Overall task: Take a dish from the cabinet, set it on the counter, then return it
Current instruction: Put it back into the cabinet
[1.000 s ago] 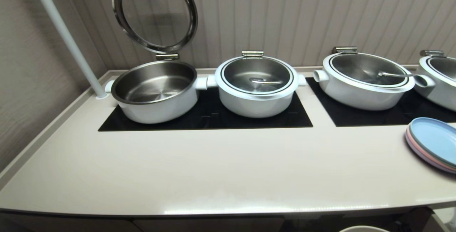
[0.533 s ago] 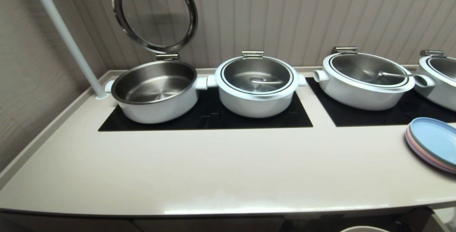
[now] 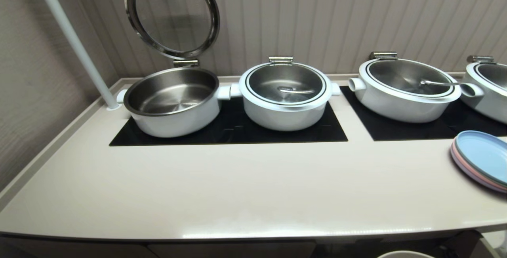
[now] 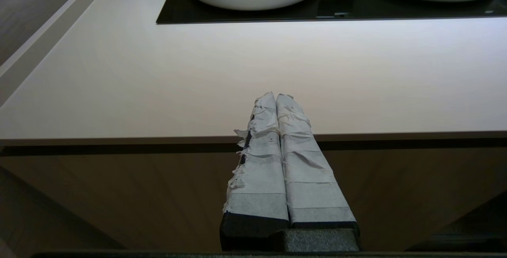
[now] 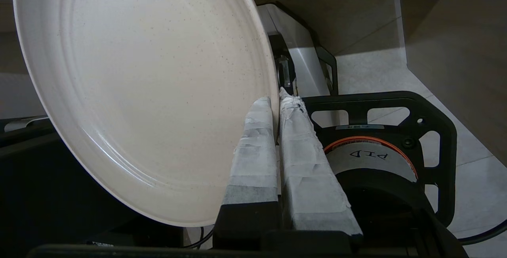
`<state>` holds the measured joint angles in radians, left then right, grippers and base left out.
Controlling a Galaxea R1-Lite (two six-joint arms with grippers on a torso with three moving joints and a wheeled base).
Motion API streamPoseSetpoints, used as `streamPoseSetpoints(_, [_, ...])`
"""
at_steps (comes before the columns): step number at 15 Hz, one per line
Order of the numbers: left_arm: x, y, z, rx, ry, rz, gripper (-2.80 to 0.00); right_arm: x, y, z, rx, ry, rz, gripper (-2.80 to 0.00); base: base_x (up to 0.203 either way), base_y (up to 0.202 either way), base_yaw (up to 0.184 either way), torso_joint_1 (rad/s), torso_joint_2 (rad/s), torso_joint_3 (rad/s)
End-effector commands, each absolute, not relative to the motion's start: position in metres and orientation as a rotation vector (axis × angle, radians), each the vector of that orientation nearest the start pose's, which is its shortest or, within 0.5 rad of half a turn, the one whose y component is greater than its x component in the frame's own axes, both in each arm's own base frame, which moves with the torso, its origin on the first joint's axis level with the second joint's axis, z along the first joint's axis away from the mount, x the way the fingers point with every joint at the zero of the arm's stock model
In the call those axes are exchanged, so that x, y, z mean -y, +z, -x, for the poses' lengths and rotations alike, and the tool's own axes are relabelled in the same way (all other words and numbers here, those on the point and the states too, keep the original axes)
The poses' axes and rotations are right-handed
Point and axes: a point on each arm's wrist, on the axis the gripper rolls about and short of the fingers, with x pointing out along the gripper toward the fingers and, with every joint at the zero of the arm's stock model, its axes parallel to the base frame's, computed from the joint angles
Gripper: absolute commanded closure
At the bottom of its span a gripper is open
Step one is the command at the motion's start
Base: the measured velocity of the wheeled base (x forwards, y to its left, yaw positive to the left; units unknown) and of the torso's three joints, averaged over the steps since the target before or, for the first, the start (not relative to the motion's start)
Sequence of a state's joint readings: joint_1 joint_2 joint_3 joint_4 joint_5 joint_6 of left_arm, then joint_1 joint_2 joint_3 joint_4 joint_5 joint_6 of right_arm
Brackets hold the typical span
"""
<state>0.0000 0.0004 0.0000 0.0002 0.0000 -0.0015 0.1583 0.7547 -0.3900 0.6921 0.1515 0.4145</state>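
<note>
You only get a sliver of the dish [image 3: 404,255] at the head view's bottom edge; rest is cut off. In the right wrist view its top runs out of frame too, and the right gripper [image 5: 276,99] hides part of its rim. Neither arm shows in the head view. Stacked plates [image 3: 481,159] are clipped by the right edge, as is the far-right pot [image 3: 489,87]. Cabinet [image 4: 119,194] below the counter [image 3: 237,186]: mostly out of frame, doors can't be made out.
</note>
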Motion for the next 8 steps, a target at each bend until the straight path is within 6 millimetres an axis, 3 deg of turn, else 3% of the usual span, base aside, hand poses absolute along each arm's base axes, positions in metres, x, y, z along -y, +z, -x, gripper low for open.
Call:
streamPoseSetpoints(1, [0.0000, 0.0755, 0.0228, 0.000, 0.000, 0.002, 0.00, -0.0068, 0.1244, -0.0206, -1.108, 0.055, -0.371, 0.00, 0.000, 0.000, 0.000, 0.000, 0.00, 0.000])
streamPoseSetpoints(8, [0.0000, 0.0755, 0.0228, 0.000, 0.000, 0.003, 0.00, -0.0067, 0.1244, -0.0209, -1.108, 0.051, -0.373, 0.00, 0.000, 0.000, 0.000, 0.000, 0.00, 0.000])
